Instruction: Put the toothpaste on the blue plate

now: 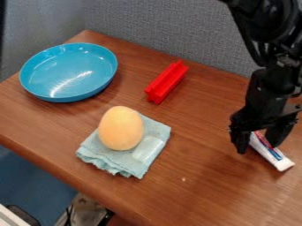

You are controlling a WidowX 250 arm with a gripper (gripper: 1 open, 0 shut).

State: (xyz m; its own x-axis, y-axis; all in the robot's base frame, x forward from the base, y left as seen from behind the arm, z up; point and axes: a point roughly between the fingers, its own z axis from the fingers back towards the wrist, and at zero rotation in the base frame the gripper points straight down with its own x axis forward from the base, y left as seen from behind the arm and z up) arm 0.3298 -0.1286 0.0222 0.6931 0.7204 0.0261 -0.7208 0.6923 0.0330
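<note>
- Two task objects lie at opposite ends of the table (71, 119): the blue plate (69, 71) near its far left corner, the toothpaste (274, 154) near its right edge, well apart.
- We see the toothpaste flat on the wood, partly hidden by the gripper (262, 139); its lower end and part of its label show.
- We read the gripper as pointing straight down over the tube, jaws spread wide and standing to either side of it; nothing is held. We judge this pose suits closing across the tube's narrow width.
- We note the arm rising near-vertically from the gripper toward the top right.
- Between the two ends sit a red block (167, 80), and an orange ball (119, 128) resting on a folded cloth (123, 148) near the front edge.
</note>
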